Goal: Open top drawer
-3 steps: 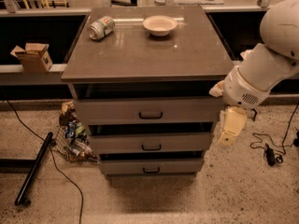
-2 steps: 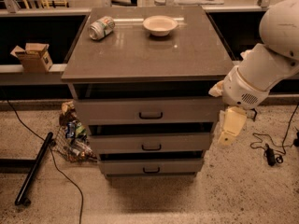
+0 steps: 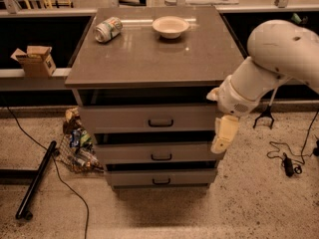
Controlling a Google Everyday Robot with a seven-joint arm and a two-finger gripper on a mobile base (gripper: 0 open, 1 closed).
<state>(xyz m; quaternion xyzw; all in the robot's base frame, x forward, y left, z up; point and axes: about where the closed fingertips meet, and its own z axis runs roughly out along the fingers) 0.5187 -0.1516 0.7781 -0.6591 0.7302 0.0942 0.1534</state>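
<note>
Flat grey top drawer (image 3: 124, 117), black loop handle (image 3: 160, 123); cream gripper (image 3: 223, 134) centre-right, grip indiscernible, seemingly farther left than before.

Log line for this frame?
hand: by cabinet right edge, off handle | top drawer: shut | on top: can, bowl

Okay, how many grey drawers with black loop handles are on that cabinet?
3, stacked in the brown-topped cabinet's front: the tall grey top drawer, the shorter middle drawer, and the bottom drawer nearest the floor. The cream gripper hangs beside the upper two, at the picture's right.
</note>
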